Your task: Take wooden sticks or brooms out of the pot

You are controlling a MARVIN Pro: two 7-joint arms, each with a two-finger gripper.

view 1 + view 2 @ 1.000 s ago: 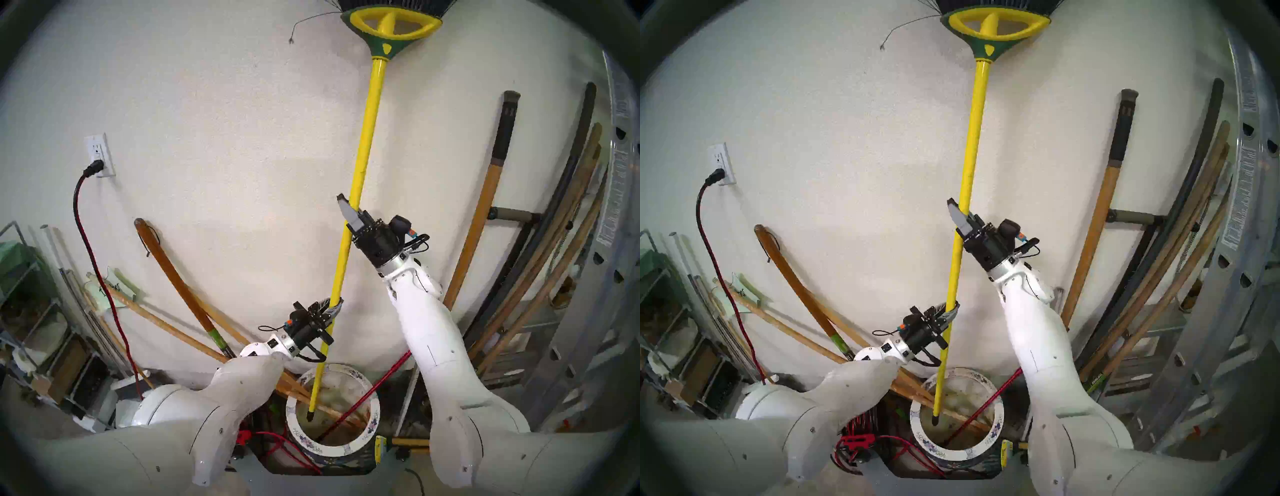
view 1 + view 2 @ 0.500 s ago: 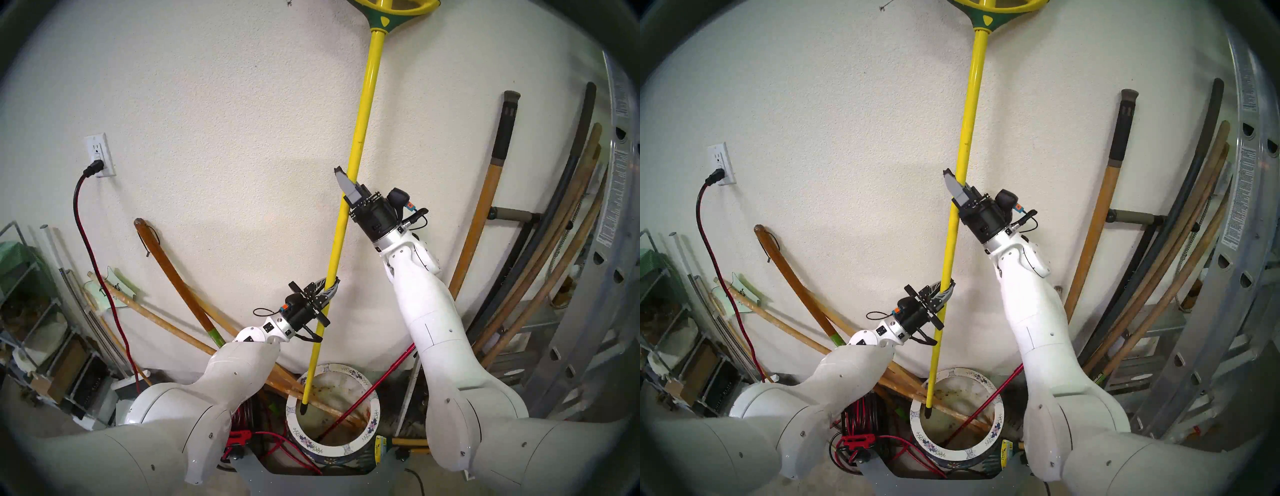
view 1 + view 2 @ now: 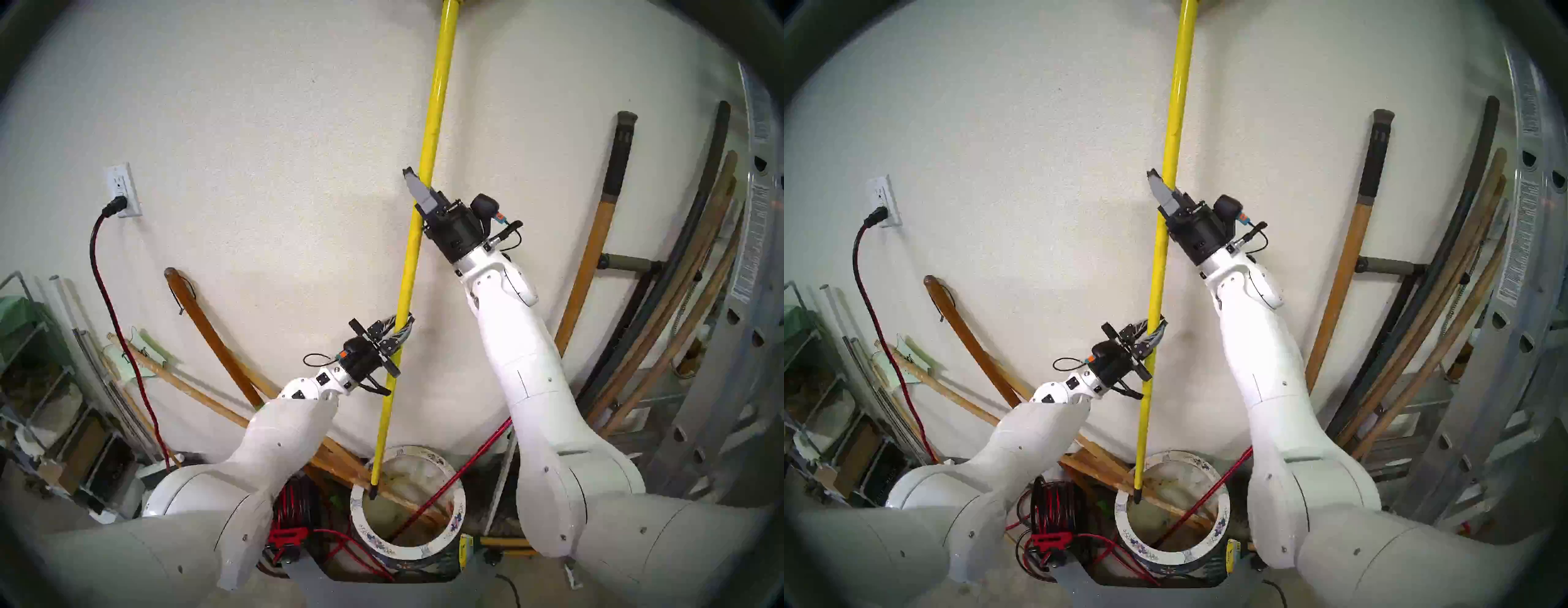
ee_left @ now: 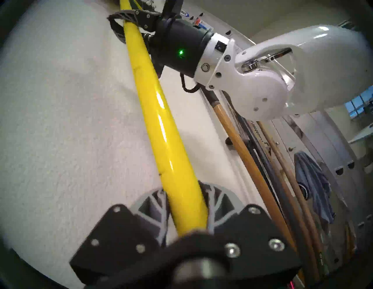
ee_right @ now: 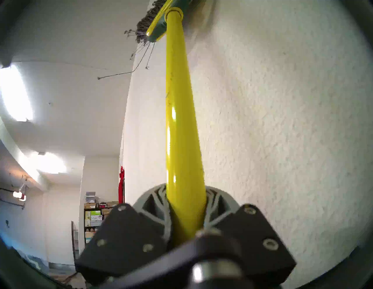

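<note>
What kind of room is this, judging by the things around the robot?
Probably a garage or storage room: long-handled tools lean against the wall, an aluminium ladder stands at the right, and a cluttered wire shelf with a cord reel nearby.

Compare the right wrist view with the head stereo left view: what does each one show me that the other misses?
Only the right wrist: the broom head with black bristles, high against the wall.

Only the head view: the pole's black tip at the pot rim, brown poles and a red rod in the pot, and the left tool on the pole.

Both: the yellow pole clamped in the right tool.
</note>
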